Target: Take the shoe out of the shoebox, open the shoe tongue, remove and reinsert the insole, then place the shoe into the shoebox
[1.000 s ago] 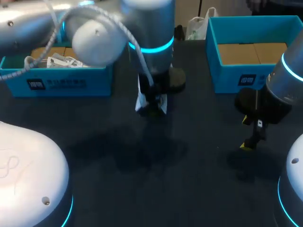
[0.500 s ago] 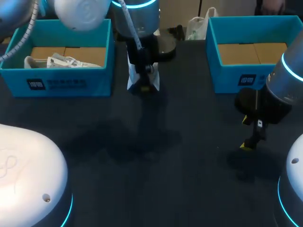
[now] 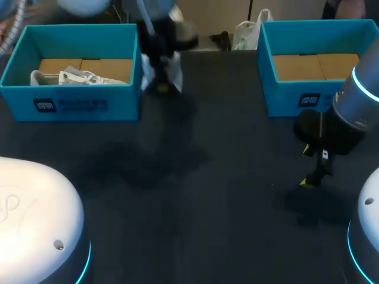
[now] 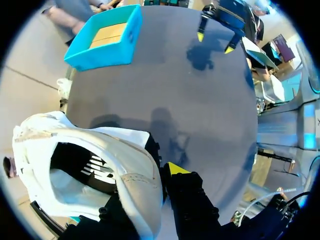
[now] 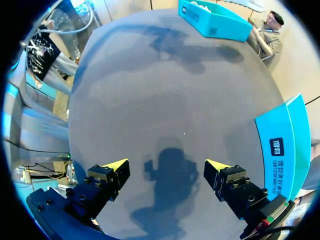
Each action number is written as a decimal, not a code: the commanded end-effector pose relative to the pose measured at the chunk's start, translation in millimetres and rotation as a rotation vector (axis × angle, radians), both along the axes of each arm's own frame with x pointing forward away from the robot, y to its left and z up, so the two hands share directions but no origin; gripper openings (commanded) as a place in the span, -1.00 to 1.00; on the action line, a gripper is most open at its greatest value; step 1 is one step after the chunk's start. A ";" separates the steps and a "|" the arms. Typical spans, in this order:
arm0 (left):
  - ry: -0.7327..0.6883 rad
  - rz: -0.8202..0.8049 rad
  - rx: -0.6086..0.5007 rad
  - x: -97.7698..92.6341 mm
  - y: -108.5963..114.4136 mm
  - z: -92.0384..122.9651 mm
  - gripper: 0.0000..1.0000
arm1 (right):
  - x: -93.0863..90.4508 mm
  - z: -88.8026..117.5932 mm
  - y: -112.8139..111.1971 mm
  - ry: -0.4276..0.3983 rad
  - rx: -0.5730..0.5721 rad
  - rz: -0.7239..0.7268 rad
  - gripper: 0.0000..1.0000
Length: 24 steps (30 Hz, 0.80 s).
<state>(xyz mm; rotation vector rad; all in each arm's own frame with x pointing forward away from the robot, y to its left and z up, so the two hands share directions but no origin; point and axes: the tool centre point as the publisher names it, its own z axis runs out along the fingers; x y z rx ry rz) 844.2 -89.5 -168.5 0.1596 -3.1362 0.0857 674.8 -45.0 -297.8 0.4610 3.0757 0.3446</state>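
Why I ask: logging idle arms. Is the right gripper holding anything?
No, the right gripper stands open with only bare table between its fingers.

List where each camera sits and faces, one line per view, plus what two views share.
Head view: fixed above and behind, looking down on the table; shows the left claw and the open right claw.
Left wrist view: on the left wrist, looking along its claw, shut on a shoe, toward the right box.
Right wrist view: on the right wrist, looking down past its open claw toward the left box.
Shared: head and left wrist views both show the shoe and right claw.
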 end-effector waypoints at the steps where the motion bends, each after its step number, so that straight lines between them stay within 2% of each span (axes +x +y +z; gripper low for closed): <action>1: 0.053 0.008 -0.023 46.8 41.6 18.3 -1.00 | -0.9 -0.5 0.2 -0.002 -0.002 0.000 1.00; 6: 0.047 -0.047 -0.003 98.1 89.0 42.6 -1.00 | -0.9 -0.5 0.2 -0.002 -0.002 0.000 1.00; 19: 0.047 -0.047 -0.003 98.1 89.0 42.6 -1.00 | -0.9 -0.5 0.2 -0.002 -0.002 0.000 1.00; 21: 0.010 -0.066 0.014 110.6 103.6 45.5 -1.00 | -0.9 -0.5 0.2 -0.002 -0.002 0.000 1.00; 24: 0.032 -0.082 0.009 135.6 129.9 51.5 -1.00 | -0.9 -0.5 0.2 -0.002 -0.002 0.000 1.00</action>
